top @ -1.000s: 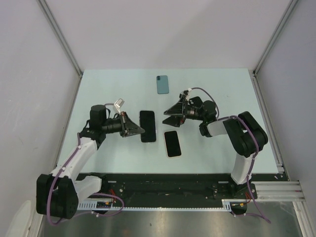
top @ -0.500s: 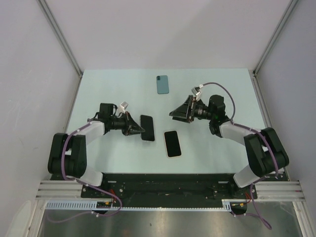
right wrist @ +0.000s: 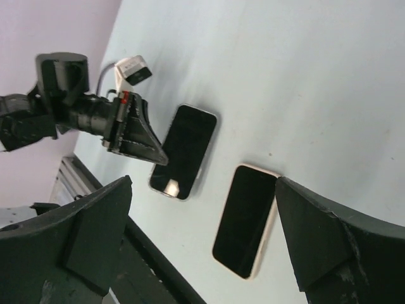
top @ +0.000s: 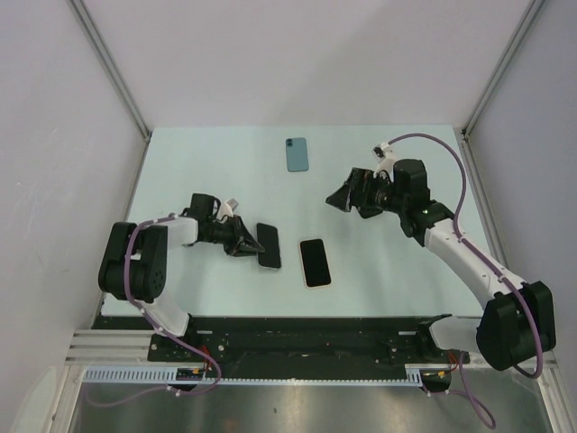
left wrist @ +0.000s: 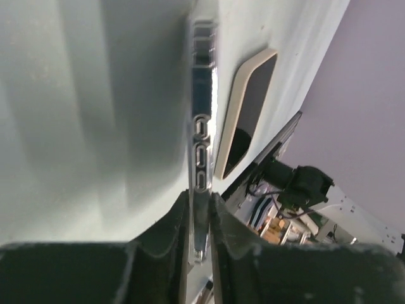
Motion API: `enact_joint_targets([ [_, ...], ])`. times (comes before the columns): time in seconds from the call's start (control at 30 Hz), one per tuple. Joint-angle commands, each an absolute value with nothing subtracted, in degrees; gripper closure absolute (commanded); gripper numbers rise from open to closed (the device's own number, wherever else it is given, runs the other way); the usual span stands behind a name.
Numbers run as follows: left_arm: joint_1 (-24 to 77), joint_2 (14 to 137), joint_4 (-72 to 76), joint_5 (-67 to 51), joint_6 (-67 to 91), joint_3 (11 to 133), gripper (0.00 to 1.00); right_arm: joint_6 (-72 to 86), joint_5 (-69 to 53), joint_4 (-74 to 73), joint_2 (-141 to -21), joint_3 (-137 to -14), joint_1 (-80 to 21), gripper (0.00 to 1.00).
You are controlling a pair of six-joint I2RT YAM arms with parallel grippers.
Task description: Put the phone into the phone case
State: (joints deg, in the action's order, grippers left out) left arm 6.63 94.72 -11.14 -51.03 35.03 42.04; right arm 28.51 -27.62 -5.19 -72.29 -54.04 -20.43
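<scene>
The left gripper (top: 255,244) lies low on the table (top: 198,162), its jaws drawn almost together around the left long edge of the black phone (top: 270,246). In the left wrist view that glossy edge with its button slots runs straight up between the two fingers (left wrist: 166,235), which sit tight on either side of it. I can't tell whether they are pinching it or only flanking it. The phone sits left of centre near the front edge, with its far end pointing away from the arms. Just to its right, apart from it and a little nearer, lies the cream-rimmed case (top: 315,262). It faces up with a dark surface inside its rim, and I can't make out whether that is a screen or the bare inside. The right gripper (top: 338,198) hangs above the table off to the right with its jaws spread wide and nothing between them, well clear of both. A blue phone (top: 297,154) rests alone towards the back.
</scene>
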Motion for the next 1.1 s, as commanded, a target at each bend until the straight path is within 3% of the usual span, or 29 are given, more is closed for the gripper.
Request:
enact_joint_targets([
  [0.0,6.9,94.7,-16.4,-49.5,29.1,45.4,0.74,23.6,-25.2,-9.5,-73.3,-55.7,-18.5,0.0],
  [0.23,6.8,91.9,-20.6,-43.8,28.0,47.0,0.56,26.3,-29.2,-10.5,-76.0,-55.5,-11.5,0.0],
  [0.33,6.4,89.5,-23.3,-39.7,27.5,48.2,0.5,25.9,-24.5,-11.7,-77.4,-56.0,-10.9,0.01],
  [0.47,5.8,85.4,-27.7,-32.4,26.6,51.0,0.36,23.2,-17.2,-16.1,-81.1,-59.1,-11.0,0.11],
  [0.7,5.9,81.3,-29.4,-23.4,27.5,56.3,0.11,18.4,-7.8,-20.0,-83.8,-63.5,-11.3,0.1],
  [1.07,10.5,99.3,-33.0,-11.3,29.8,83.5,0.09,16.9,-8.7,-20.3,-83.5,-64.0,-13.4,0.07],
])
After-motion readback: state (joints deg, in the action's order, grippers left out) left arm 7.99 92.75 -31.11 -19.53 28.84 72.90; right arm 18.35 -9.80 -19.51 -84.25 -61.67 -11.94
